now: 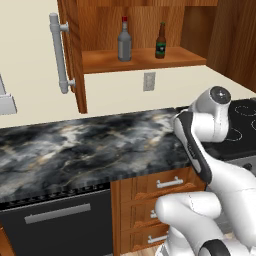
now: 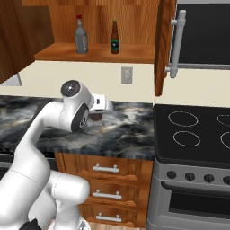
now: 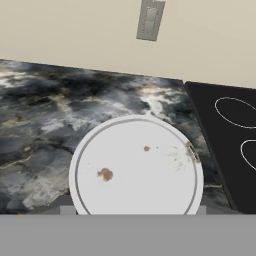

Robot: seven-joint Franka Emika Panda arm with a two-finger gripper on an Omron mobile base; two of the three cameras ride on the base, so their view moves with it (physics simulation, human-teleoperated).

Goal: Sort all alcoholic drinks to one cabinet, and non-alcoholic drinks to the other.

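The grey glass bottle with a red cap (image 1: 124, 42) (image 2: 81, 38) and the slimmer brown beer bottle (image 1: 160, 42) (image 2: 115, 39) stand upright, side by side, on the shelf (image 1: 145, 59) of the open reddish-brown wall cabinet, whose door (image 1: 72, 50) carries a grey bar handle (image 1: 60, 52) (image 2: 177, 45). My gripper (image 2: 98, 112) hovers over the marble counter (image 2: 126, 130), shut on the short dark brown cup (image 2: 95, 117). Its pale lid (image 3: 136, 167) sits right against the hand camera and hides the fingers. The red can is out of view.
A black stovetop (image 2: 193, 130) (image 3: 230, 135) lies directly right of the counter. A wall outlet (image 1: 149, 81) (image 3: 150, 20) is on the backsplash under the cabinet. Drawers (image 2: 108, 170) and a dishwasher (image 1: 55, 220) sit under the counter.
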